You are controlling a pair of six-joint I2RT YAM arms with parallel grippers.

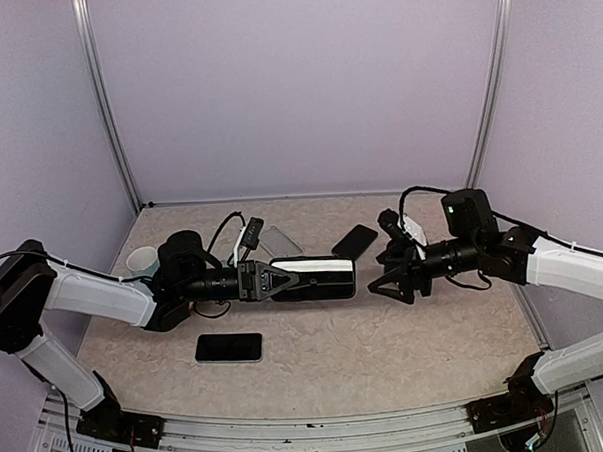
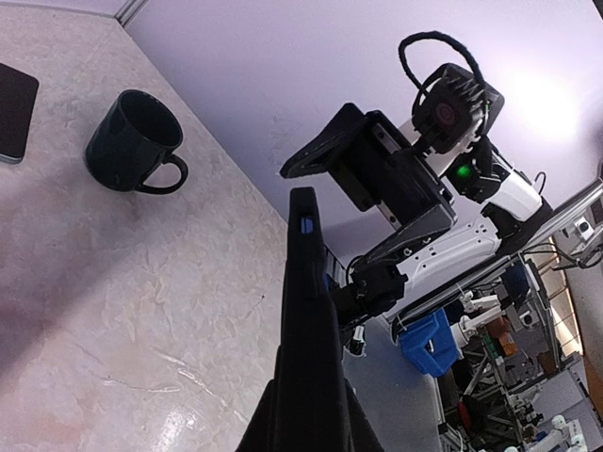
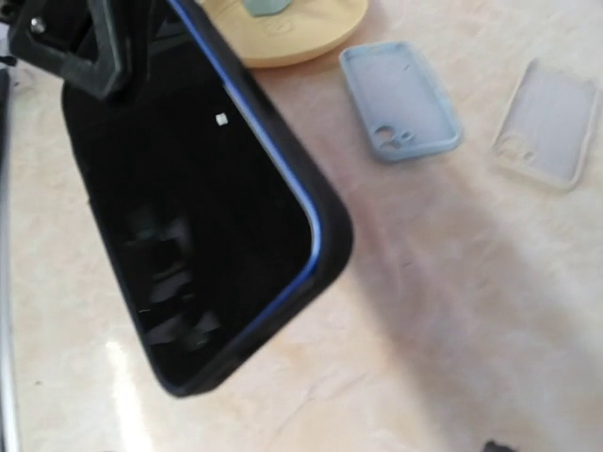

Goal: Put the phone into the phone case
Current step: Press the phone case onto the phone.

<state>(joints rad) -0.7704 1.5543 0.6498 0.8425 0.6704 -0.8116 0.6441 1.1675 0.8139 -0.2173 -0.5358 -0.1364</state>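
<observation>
Phone (image 1: 324, 278) lies seemingly seated in its black case (image 3: 332, 243), held level above the table (image 1: 386, 337) by the left gripper (image 1: 282, 280), clamped shut on one end so the free end faces the right gripper (image 1: 392, 282), spread wide and empty

- In the top view, the left gripper (image 1: 282, 279) covers one end of the cased phone (image 1: 319, 278). How fully the phone sits in its case cannot be told.
- The left arm partly hides a pale cup (image 1: 141, 260).
- The left wrist view's left edge cuts off a dark phone (image 2: 13, 111).
- The right wrist view's top edge crops a yellow disc (image 3: 301, 33), and the thing standing on it is mostly out of frame.
</observation>
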